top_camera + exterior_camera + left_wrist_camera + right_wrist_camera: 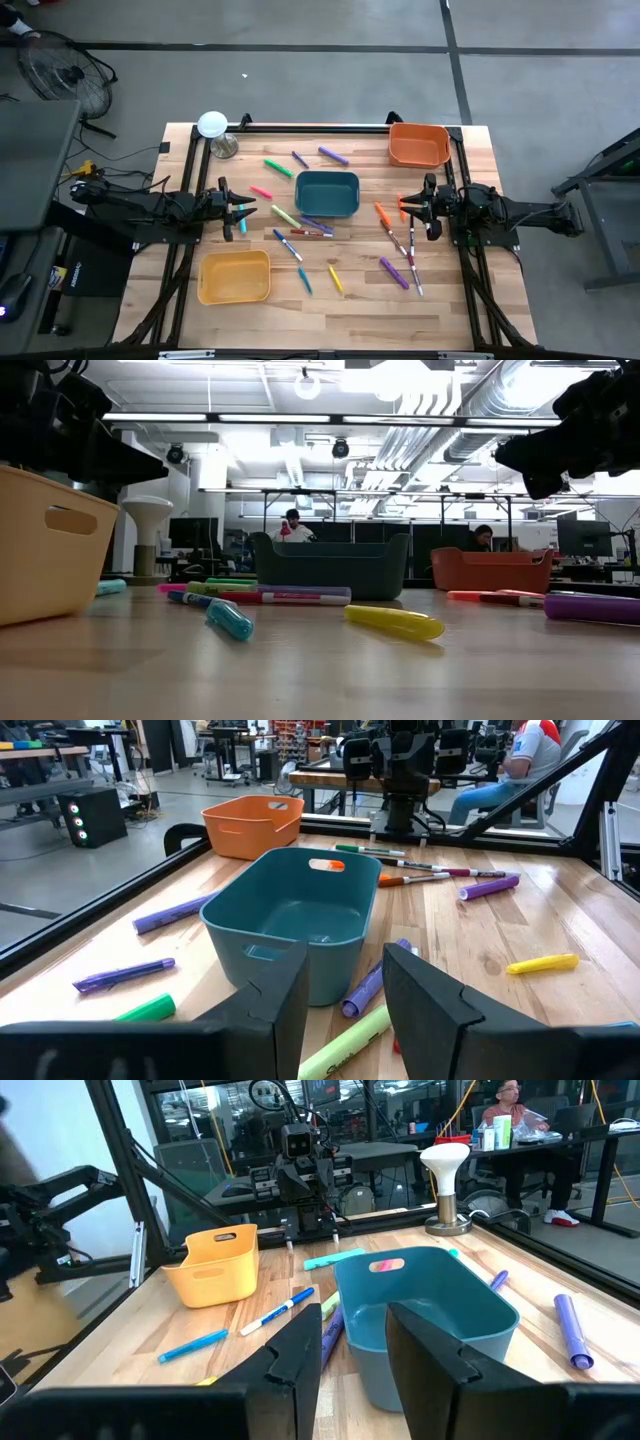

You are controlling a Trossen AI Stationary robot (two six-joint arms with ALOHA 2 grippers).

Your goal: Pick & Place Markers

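Roughly twenty markers (300,232) are lying loose on the table (440,300), none in a bin yet as far as I am seeing. They are falling into two groups: one around the teal bin (327,192) at centre, one toward my right side.

Best-aligned candidate for my left gripper (238,212): the light-green marker (285,215), lying ahead of my fingertips, between them and the teal bin. Its long axis is running diagonally across my line of reach, one end pointing toward me, the other toward the bin's near corner. In the left wrist view the same marker (345,1042) is showing between my two left fingers (285,1000), slanting away toward the bin.

My left fingers are standing apart with a clear gap, holding nothing.

Nearest candidate for my right gripper (417,212): the orange marker (381,213), just beside my fingertips on the side toward the teal bin, its long axis running front to back, across my fingertips. White-barrelled markers (405,245) are lying just past it, also running roughly along the table's depth.

My right fingers (300,1350) are likewise spread and empty.

Judgement: both arms are sitting about equally near their own group; the left is better lined up, since its marker is already lying in the gap ahead. I am expecting to need a wrist turn so the fingers close across the barrel.

The orange bin (418,144) and yellow bin (234,276) are standing well apart, at opposite corners.
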